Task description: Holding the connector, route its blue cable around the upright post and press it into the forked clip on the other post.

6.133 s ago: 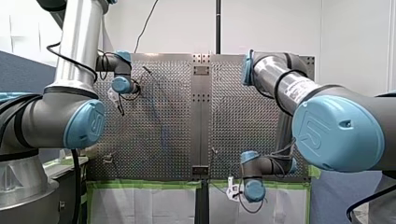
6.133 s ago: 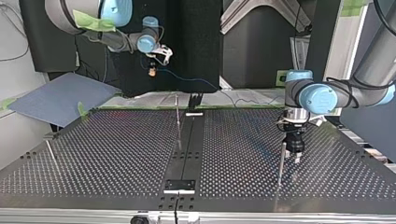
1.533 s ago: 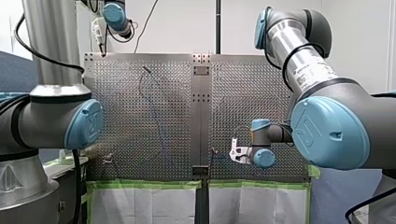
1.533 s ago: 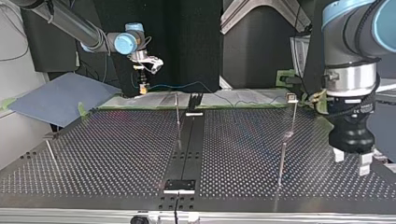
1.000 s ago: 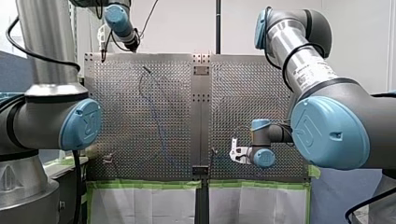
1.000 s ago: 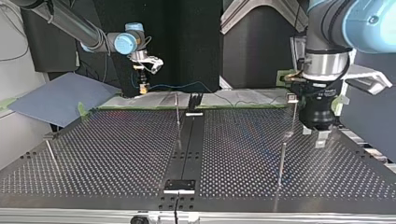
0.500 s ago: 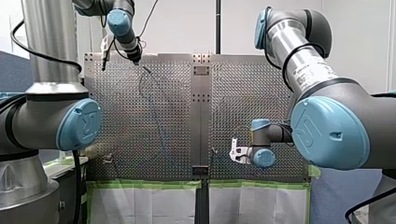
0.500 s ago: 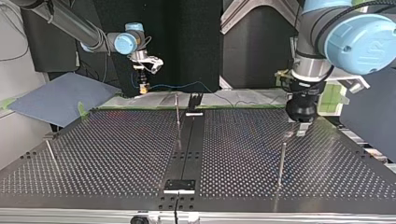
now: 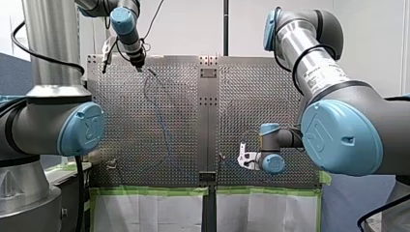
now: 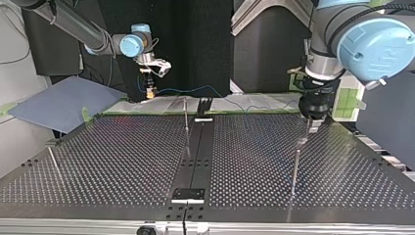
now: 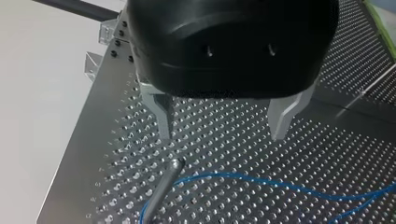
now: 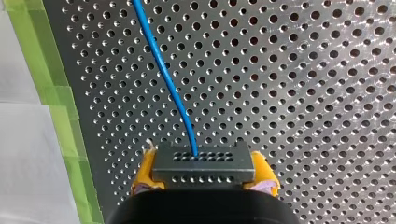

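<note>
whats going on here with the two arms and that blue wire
Two robot arms are routing a cable. My right gripper is shut on the dark connector, holding it above the perforated table near its edge, and the blue cable trails from it across the table. My left gripper hovers open and empty just above an upright post; the cable runs past that post's foot. No view shows the cable pressed into a forked clip.

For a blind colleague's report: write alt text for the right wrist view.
My right tool grips a dark multi-hole connector between yellow pads; its blue cable runs ahead over the perforated table, edged with green tape.
</note>
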Available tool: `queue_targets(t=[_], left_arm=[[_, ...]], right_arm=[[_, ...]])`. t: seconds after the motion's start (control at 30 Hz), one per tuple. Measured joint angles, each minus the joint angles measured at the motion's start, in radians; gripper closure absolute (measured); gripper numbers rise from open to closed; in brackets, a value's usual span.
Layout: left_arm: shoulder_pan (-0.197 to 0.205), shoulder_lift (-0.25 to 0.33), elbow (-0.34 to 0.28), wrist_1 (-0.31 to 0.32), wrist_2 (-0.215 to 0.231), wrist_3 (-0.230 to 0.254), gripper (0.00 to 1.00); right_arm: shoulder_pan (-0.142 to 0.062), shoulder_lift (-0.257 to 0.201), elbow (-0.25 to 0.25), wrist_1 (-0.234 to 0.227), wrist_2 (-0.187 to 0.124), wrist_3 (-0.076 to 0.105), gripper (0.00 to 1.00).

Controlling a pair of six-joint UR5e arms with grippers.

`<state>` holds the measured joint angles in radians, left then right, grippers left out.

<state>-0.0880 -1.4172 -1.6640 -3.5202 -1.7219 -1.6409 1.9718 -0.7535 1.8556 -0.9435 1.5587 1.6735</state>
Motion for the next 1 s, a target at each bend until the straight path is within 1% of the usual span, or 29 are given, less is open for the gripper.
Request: queue_targets(t=[0.17, 0.53, 0.67, 1.0], left_arm=[[-0.004, 0.0, 0.0, -0.006, -0.034, -0.001, 0.0], [-0.014, 0.001, 0.0, -0.009, -0.125, -0.002, 0.0], [-0.015, 0.001, 0.0, -0.008, -0.136, -0.002, 0.0], [-0.018, 0.001, 0.0, -0.008, -0.139, -0.005, 0.0]], right_arm=[[0.0, 0.0, 0.0, 0.0, 0.0, -0.001, 1.0], [0.0, 0.0, 0.0, 0.0, 0.0, -0.003, 1.0], [0.0, 0.0, 0.0, 0.0, 0.0, -0.003, 1.0], [0.0, 0.001, 0.0, 0.0, 0.0, -0.004, 1.0]])
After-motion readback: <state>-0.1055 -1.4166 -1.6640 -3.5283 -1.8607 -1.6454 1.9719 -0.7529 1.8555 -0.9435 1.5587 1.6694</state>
